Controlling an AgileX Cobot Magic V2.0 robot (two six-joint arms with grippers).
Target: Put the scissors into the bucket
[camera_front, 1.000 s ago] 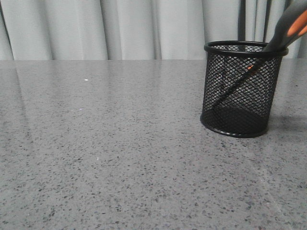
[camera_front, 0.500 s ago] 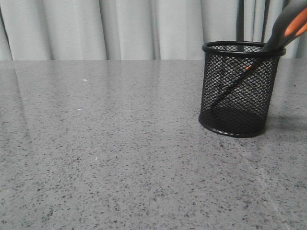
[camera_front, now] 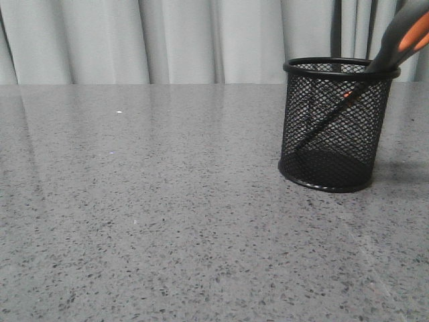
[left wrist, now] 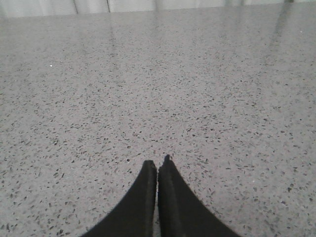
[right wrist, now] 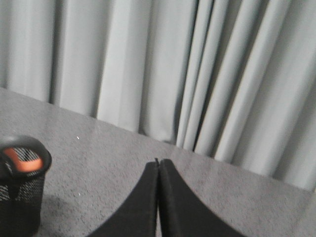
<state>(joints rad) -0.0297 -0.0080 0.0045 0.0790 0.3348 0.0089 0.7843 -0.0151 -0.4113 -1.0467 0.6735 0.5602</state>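
Now bucket barely shifted, scissors unchanged inside

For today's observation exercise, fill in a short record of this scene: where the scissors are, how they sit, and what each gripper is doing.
scissors: in the bucket, blades down, leaning, handles above the rim
bucket: upright on the table
left gripper: shut, empty, over bare table
right gripper: shut, empty, away from the bucket
backdrop: curtain
task: looks done

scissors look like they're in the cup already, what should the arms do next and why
Probably nothing more than holding both arms back. The scissors lean inside the bucket, blades down. The right claw and left claw are shut, holding nothing, clear of it.
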